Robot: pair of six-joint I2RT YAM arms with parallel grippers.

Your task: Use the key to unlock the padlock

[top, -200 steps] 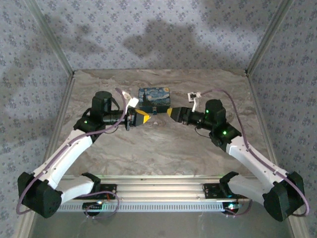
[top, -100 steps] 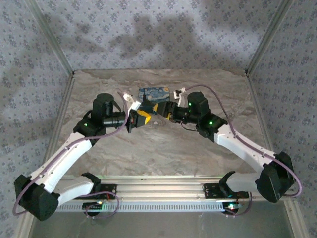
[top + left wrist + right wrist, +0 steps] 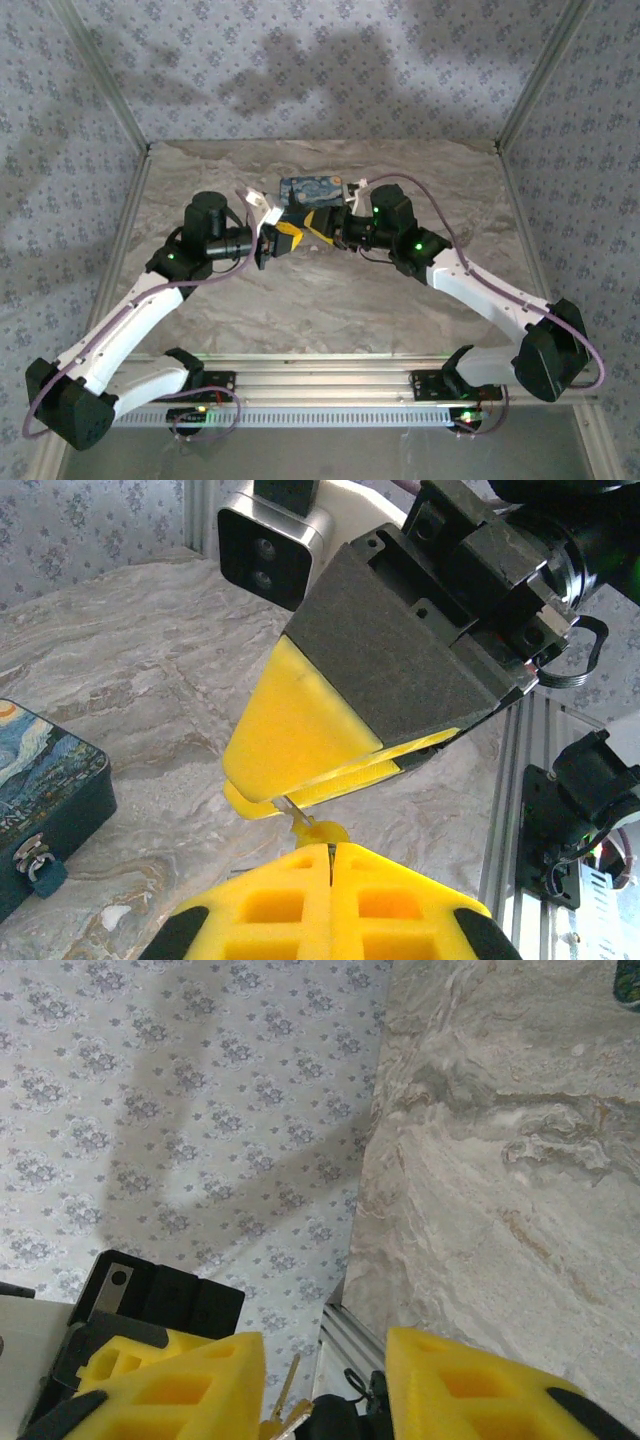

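My left gripper (image 3: 287,238) (image 3: 330,848) is shut on the key (image 3: 318,832) by its yellow head. The metal blade points away from it, above the table. My right gripper (image 3: 318,225) (image 3: 255,792) meets it tip to tip. Its yellow fingers (image 3: 190,1385) stand a little apart, and the key's blade (image 3: 287,1390) lies between them, close to one finger. A small dark blue padlock (image 3: 30,855) hangs on the front of the blue painted box (image 3: 310,189) (image 3: 45,780), just behind both grippers.
The marble tabletop (image 3: 330,290) is walled by patterned panels at the back and sides. An aluminium rail (image 3: 330,385) carrying both arm bases runs along the near edge. The right arm's purple cable (image 3: 430,200) loops above its wrist.
My right arm has swung left to the left gripper, and its jaws have narrowed around the key's blade. The left gripper has stayed shut on the key and has barely shifted.
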